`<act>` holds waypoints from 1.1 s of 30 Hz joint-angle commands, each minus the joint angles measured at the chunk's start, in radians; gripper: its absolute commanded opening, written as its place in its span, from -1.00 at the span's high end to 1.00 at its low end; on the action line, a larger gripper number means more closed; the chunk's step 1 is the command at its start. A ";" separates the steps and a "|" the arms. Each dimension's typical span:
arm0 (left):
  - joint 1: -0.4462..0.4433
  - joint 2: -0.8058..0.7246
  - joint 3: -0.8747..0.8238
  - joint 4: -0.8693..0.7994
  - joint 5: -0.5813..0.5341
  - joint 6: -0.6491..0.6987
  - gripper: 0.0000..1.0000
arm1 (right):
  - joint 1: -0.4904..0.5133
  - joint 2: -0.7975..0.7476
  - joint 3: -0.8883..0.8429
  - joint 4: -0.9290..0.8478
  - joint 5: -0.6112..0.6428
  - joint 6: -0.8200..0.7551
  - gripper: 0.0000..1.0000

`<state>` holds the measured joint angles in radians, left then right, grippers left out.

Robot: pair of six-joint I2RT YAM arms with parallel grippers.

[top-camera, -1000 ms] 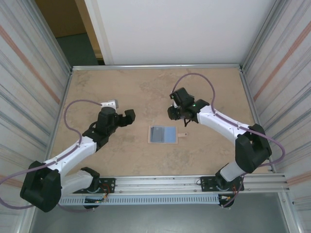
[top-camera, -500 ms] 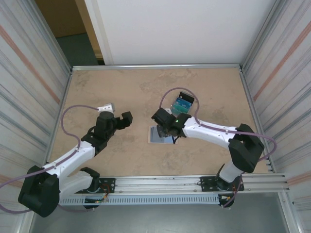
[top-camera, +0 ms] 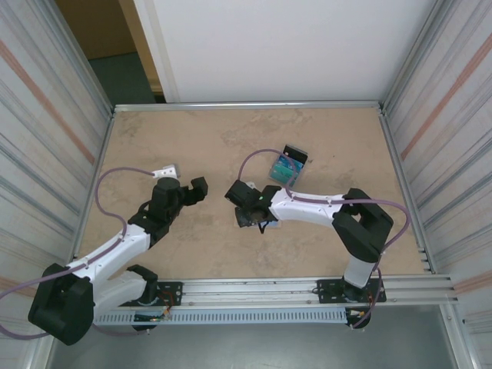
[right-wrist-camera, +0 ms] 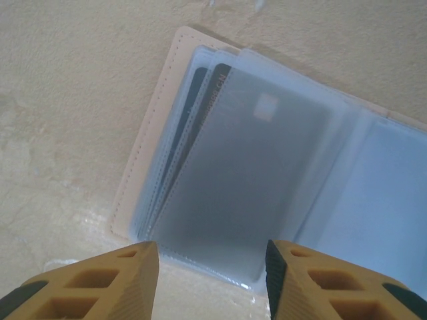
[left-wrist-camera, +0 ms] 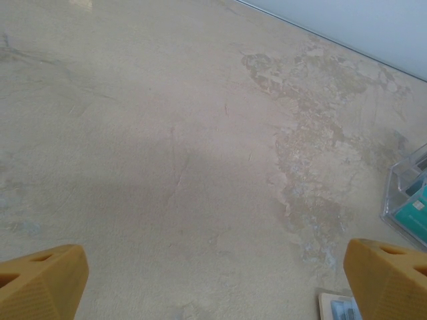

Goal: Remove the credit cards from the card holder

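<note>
The card holder (right-wrist-camera: 148, 140) lies open on the table, with a tan stitched rim and pale blue sleeves. Dark credit cards (right-wrist-camera: 253, 173) sit inside the sleeves, fanned one over another. My right gripper (right-wrist-camera: 212, 267) is open, and its two fingers straddle the holder's near edge with nothing pinched. In the top view this right gripper (top-camera: 244, 209) hangs low over the holder at the table's middle. My left gripper (top-camera: 196, 188) hovers open to the left, apart from it. From the left wrist, the left gripper (left-wrist-camera: 215, 270) has bare table between its fingers, and a corner of the card holder (left-wrist-camera: 335, 308) shows.
A clear plastic box (top-camera: 287, 166) with a teal card inside stands behind the right gripper; the same box (left-wrist-camera: 405, 200) is at the left wrist view's right edge. Metal walls fence the table (top-camera: 154, 138) on both sides.
My right arm has swung from the back right forward and left, coming down over the card holder and uncovering the clear box. The left arm has barely moved.
</note>
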<state>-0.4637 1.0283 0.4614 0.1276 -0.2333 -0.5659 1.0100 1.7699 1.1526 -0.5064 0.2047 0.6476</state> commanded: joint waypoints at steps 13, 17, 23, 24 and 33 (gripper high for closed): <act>0.011 0.022 0.005 -0.022 -0.019 -0.011 -0.98 | -0.022 0.083 0.043 0.019 -0.030 0.035 -0.04; 0.011 0.027 0.009 -0.032 -0.024 -0.014 -0.97 | -0.024 0.094 0.032 0.013 -0.040 0.036 -0.04; 0.011 0.027 0.013 -0.040 -0.021 -0.015 -0.97 | -0.025 0.095 0.004 0.013 -0.046 0.038 -0.04; 0.012 0.027 0.014 -0.043 -0.021 -0.015 -0.97 | -0.027 0.096 0.003 0.015 -0.050 0.038 -0.04; 0.012 0.025 0.024 -0.052 -0.014 -0.017 -0.97 | -0.042 0.098 -0.040 0.048 -0.094 0.038 0.03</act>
<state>-0.4637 1.0531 0.4618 0.0910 -0.2333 -0.5663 0.9794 1.8469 1.1568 -0.4572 0.1513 0.6556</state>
